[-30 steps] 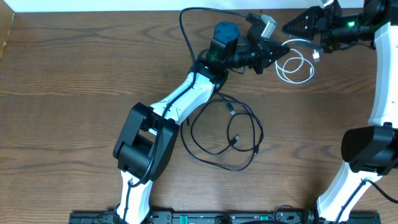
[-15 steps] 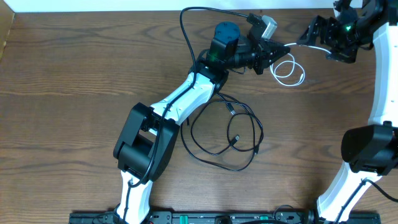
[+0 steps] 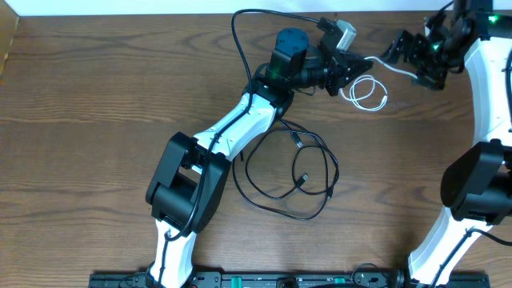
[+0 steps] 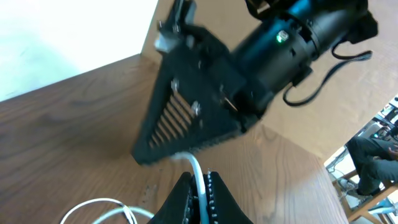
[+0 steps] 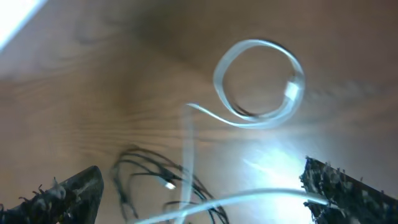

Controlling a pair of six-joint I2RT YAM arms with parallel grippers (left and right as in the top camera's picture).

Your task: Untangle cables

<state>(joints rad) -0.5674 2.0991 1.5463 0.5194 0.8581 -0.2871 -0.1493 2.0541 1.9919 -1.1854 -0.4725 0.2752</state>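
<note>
1. Compared with a second ago, the right gripper [image 3: 405, 54] sits lower and points mostly down at the counter. The white cable [image 4: 195, 169] now has a smaller coil, drawn leftward.
2. The left arm reaches diagonally to the far side of the counter [image 3: 96, 96], its gripper pinched shut on the white cable.
3. The right arm bends in from the right edge. Its gripper is spread fully wide and clamps nothing, though a blurred white strand crosses between its fingers.
4. The black cable [image 3: 305, 179] lies in loose loops mid-counter, apart from the white coil.
</note>
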